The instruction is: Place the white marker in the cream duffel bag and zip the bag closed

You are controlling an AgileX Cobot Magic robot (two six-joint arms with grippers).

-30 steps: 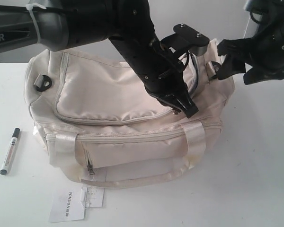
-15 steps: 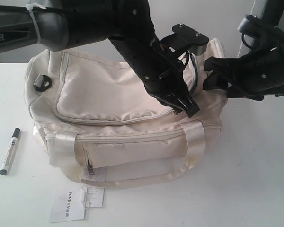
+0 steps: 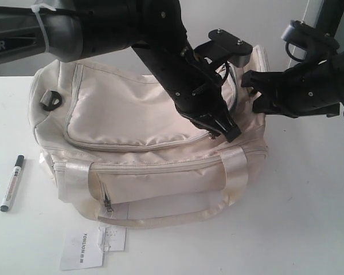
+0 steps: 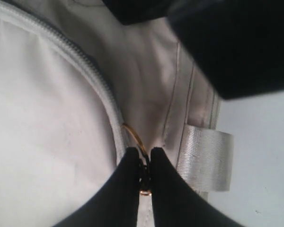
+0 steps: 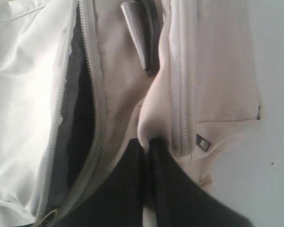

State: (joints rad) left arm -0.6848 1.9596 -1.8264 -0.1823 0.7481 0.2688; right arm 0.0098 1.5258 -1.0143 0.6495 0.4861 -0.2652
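Note:
The cream duffel bag (image 3: 132, 114) sits in the middle of the white table. The white marker (image 3: 11, 183) with its black cap lies on the table left of the bag, far from both grippers. My left gripper (image 3: 228, 133) is on the bag's top right and is shut on the zipper pull (image 4: 134, 136), whose gold ring shows just past the fingertips (image 4: 132, 158). My right gripper (image 3: 253, 98) is at the bag's right end, shut on a fold of the bag's fabric (image 5: 149, 127). Beside that fold the zip gapes and shows black lining (image 5: 80, 109).
A white paper hangtag (image 3: 83, 249) lies on the table in front of the bag. A black D-ring (image 3: 50, 100) sits at the bag's left end. The strap handle (image 3: 160, 215) hangs along the front. The left arm (image 3: 103, 28) spans over the bag.
My right gripper came in from the right and lower, and closed on the fabric at the bag's right end. The bag's right end shifted a little. The left gripper and the marker stayed put.

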